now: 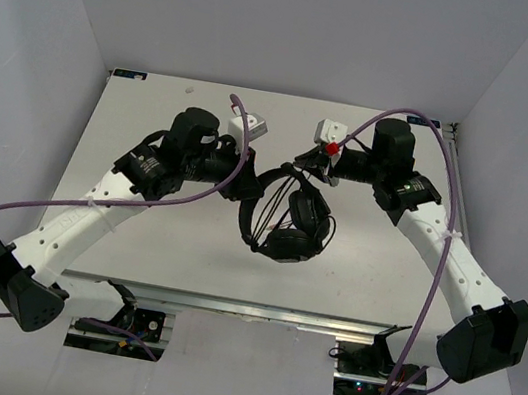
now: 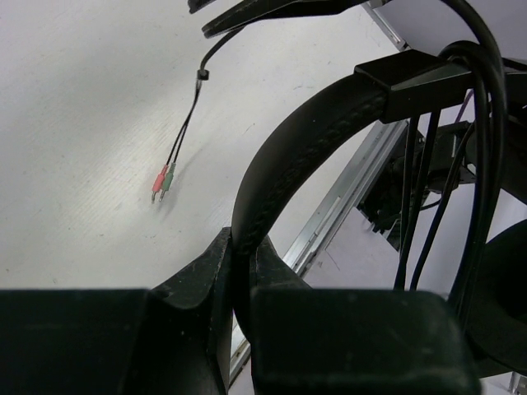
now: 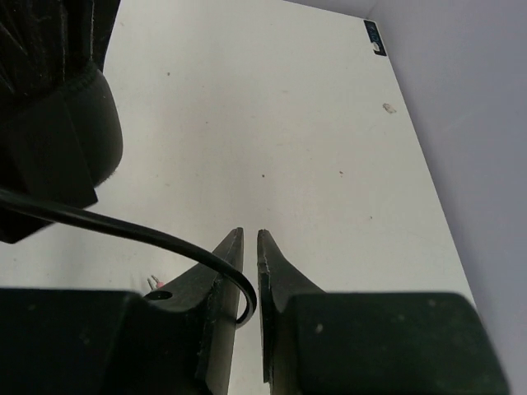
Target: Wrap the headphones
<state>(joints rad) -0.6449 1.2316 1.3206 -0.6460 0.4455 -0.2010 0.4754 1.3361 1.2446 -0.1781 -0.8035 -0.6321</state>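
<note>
Fingers of the left gripper (image 2: 244, 276): clamped together on the padded headband (image 2: 313, 140), which rises in an arc out of them.
Fingers of the right gripper (image 3: 250, 247): a narrow slit apart. The thin black cord (image 3: 123, 226) curls into the gap, and I cannot tell whether it is pinched.
Location of the headphones (image 1: 294, 231): over the middle of the white table (image 1: 362, 275), between the two grippers, earcups toward the near edge.
Cord run: several strands hang side by side across the headband's loop.
Plugs (image 2: 162, 183): one pink, one green, dangling from the cord above the table.
</note>
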